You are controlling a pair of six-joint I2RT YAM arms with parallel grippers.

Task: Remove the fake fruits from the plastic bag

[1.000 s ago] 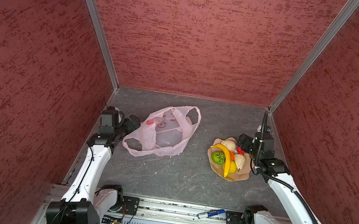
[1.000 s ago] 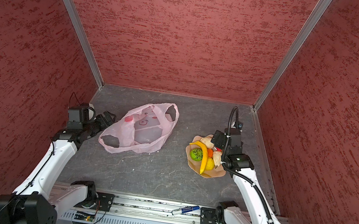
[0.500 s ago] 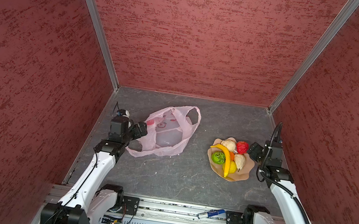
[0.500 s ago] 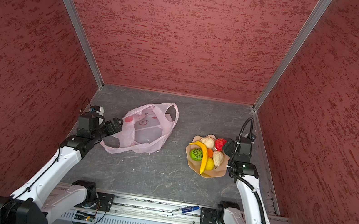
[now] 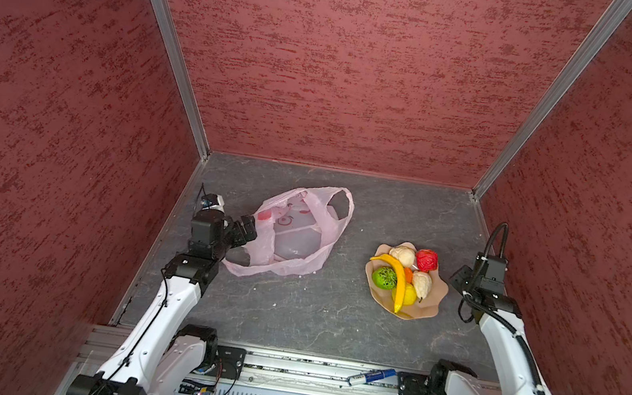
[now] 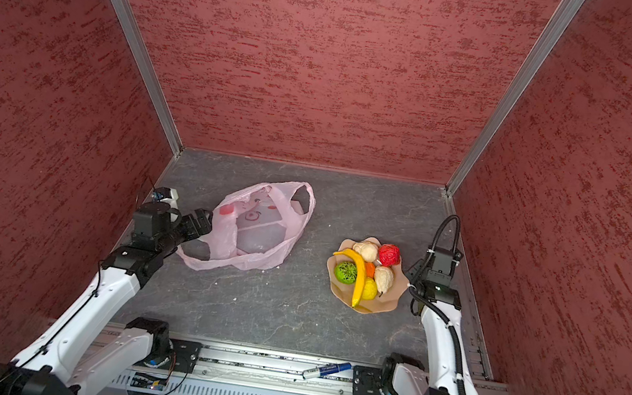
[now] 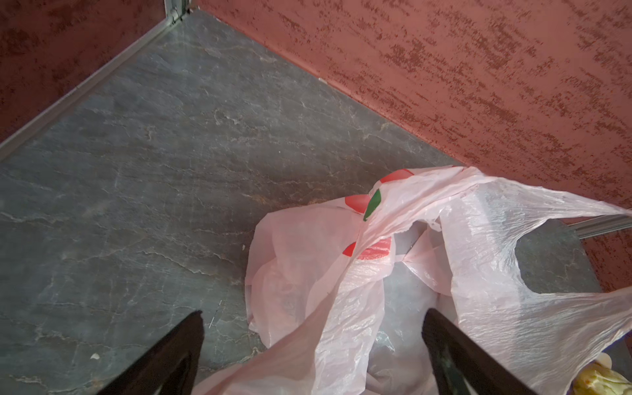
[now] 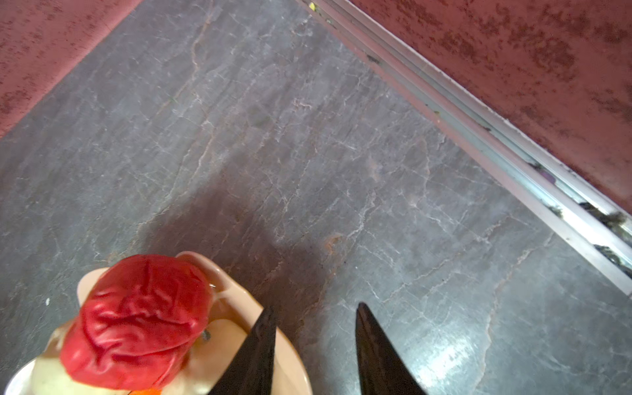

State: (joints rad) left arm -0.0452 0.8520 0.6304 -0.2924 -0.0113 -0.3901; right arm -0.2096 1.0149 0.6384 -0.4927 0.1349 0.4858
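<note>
- Left of centre, the plastic bag (image 5: pixel 299 242) lies just right of your left gripper (image 5: pixel 248 227), jaws wide open.
- The fake fruits (image 5: pixel 399 277) fill the bowl (image 5: pixel 431 303) beside your right gripper (image 5: pixel 460 276), jaws apart, empty.

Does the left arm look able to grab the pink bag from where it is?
Probably yes. The left gripper stands open right at the bag's near edge. Pink plastic shows between its jaws in the wrist view, and nothing else is in the way.
</note>
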